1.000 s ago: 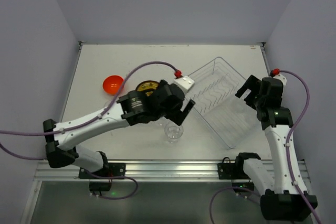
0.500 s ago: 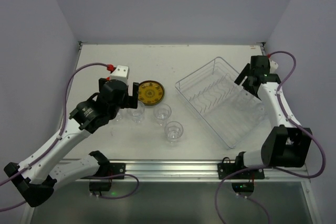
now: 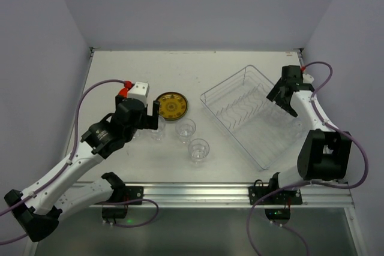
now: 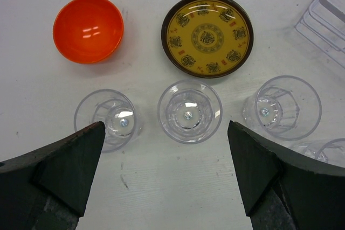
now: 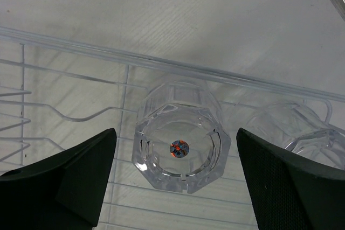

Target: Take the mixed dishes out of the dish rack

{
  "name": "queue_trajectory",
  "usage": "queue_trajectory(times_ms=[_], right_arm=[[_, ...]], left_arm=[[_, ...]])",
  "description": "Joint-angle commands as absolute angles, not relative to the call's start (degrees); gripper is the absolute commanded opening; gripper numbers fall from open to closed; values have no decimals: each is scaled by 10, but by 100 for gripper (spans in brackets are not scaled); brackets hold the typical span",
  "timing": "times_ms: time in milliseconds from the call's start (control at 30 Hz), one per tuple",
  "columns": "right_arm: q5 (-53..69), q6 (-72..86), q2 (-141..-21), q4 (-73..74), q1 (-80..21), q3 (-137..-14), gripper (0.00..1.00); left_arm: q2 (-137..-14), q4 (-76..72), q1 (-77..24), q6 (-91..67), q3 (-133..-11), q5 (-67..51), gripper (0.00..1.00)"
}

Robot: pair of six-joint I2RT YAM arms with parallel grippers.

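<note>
My left gripper (image 4: 166,152) is open and empty, hovering above the table near three upright clear cups (image 4: 189,111). The orange bowl (image 4: 88,28) and the olive-yellow patterned plate (image 4: 207,35) lie just beyond them. In the top view the plate (image 3: 171,105) and cups (image 3: 186,129) sit left of the dish rack (image 3: 225,83), and my left arm hides the bowl. My right gripper (image 5: 175,141) is open over the rack's far right corner (image 3: 282,103), its fingers on either side of an upside-down clear cup (image 5: 180,144). A second cup (image 5: 294,127) lies beside it.
A fourth cup (image 3: 198,149) stands nearest the front edge. The wire plate holder (image 3: 240,109) in the rack holds no plates. Grey walls close in the table on three sides. No black or lime-green plate shows.
My left arm swung back from beside the rack to the left, above the cups; more cups now show on the table. My right gripper came down over the rack's far right corner.
</note>
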State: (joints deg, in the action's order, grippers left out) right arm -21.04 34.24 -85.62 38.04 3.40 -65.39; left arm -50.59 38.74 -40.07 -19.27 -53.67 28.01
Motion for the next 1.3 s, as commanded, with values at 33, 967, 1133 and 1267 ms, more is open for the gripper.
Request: queue_trajectory(times_ms=[33,967,1133,1267], right_arm=[[-204,368,-874,342,35,-638,91],[317,411,-473,154,34,-544,0],[522,575,-380,-43,4,-484,0],[518,605,-365,-120,-62,-456,0]], left_arm=[[-503,351,-397,-185,-526,274,100],[-459,15,-398,-288,-504,-233,100],[-471,-333,-403,-462,-408,-354,100],[-525,-413,-448,-492,-407,-354,100]])
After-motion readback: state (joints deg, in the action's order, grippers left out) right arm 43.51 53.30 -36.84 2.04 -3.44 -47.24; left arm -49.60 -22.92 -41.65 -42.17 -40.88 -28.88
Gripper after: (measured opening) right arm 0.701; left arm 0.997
